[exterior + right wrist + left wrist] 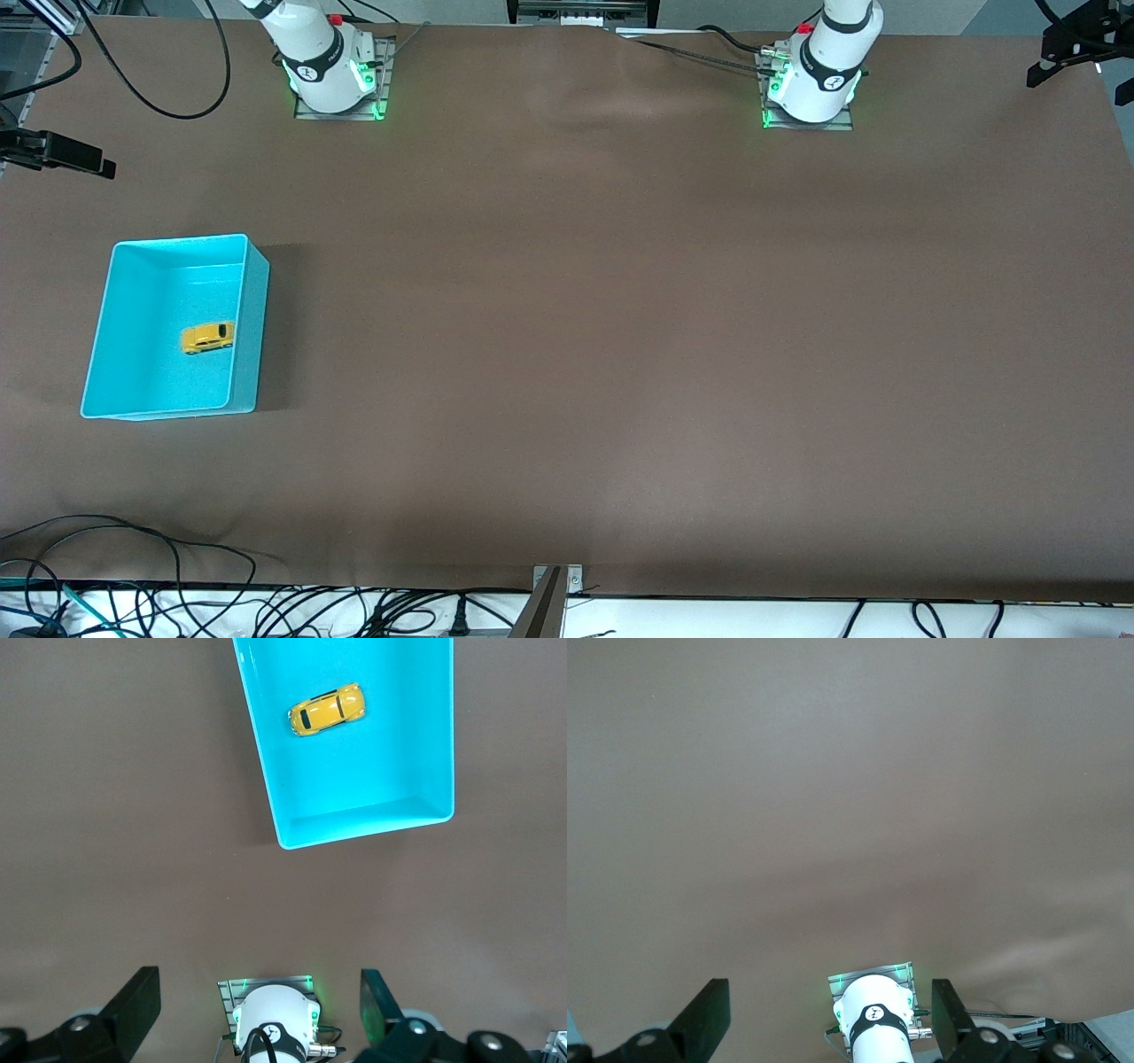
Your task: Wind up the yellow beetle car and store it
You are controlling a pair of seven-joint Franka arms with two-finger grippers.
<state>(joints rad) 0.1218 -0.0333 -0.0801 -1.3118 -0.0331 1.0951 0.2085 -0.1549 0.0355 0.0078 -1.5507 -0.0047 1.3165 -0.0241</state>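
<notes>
The yellow beetle car (208,337) lies inside the turquoise bin (251,341) at the right arm's end of the table. In the right wrist view the car (326,710) rests on the floor of the bin (390,762), apart from its walls. My right gripper (257,981) hangs high at the bin's end of the table, open and holding nothing. At the table's other end, my left gripper (830,992) is open too, with nothing in it and only bare brown table under it. Both hands show at the edges of the front view.
The right arm's base (330,66) and the left arm's base (819,75) stand at the table's edge farthest from the front camera. Loose cables (133,594) lie along the nearest edge. My right gripper (53,152) juts in beside the bin's end.
</notes>
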